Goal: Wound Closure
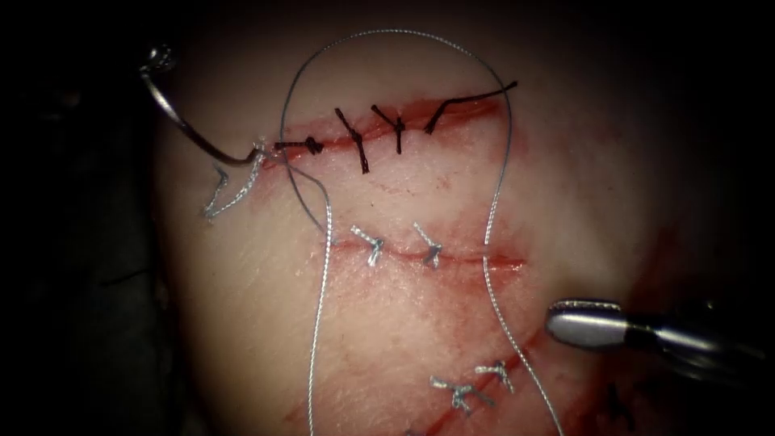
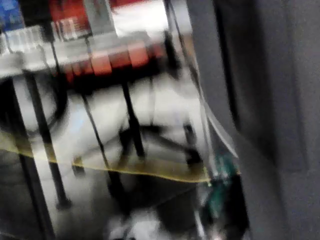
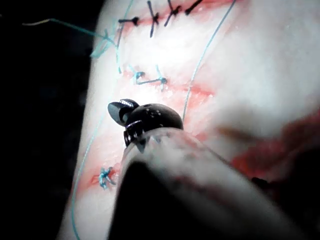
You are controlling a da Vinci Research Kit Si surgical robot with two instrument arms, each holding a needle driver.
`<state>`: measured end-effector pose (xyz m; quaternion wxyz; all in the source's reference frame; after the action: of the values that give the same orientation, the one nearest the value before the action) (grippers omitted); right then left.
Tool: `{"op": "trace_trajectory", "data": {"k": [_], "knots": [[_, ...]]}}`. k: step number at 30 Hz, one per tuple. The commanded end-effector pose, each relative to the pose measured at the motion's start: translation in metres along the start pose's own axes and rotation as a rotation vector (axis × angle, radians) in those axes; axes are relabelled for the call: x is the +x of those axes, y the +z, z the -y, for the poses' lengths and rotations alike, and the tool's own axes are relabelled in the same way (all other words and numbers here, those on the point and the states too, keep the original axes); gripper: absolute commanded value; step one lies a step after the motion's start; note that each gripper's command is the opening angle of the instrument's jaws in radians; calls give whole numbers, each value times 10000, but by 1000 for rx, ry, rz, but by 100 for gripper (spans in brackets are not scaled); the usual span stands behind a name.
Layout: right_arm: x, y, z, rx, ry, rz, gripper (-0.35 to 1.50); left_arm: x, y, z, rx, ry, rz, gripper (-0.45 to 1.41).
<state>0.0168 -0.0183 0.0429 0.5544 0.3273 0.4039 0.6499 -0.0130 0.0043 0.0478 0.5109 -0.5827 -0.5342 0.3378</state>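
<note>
1. Right tool (image 1: 583,323) comes in low from the right, tip over the tissue (image 1: 613,194) just right of the thread (image 1: 492,218). Jaws look pressed together and hold nothing; the right wrist view (image 3: 122,111) agrees.
2. Left tool: only its shiny tip shows, at the endoscope view's upper left, and its own wrist view gives me nothing to go on.
3. Middle cut (image 1: 452,258): two light knots already across it, thread crossing at both ends.
4. Far cut (image 1: 387,129): dark stitches across it, and the thread arcs in a wide loop above them.
5. Needle (image 1: 194,133) is held by the left tool's tip, at the far cut's left end, one end by the tissue and thread there; can't tell if its point is buried.
6. Judgement: between stitches, needle held by the left tool. Next move calls for a clean re-grip on the curve without snagging the loop.
</note>
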Motion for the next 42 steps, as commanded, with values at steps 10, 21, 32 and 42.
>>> {"op": "trace_trajectory", "data": {"k": [10, 21, 32, 42], "knots": [[-35, 60, -81, -280, -51, 184, 94, -27, 25, -5, -105, -21, 201, -45], [-50, 111, -101, -276, -72, 226, 59, -30, 26, 1, -88, -13, 226, -45], [-38, 41, -106, -426, -183, 305, -35, -33, 27, 2, -78, 7, 254, -45], [-92, -48, -76, -406, -180, 610, -35, -37, 29, 9, -66, 12, 267, -45]]}}
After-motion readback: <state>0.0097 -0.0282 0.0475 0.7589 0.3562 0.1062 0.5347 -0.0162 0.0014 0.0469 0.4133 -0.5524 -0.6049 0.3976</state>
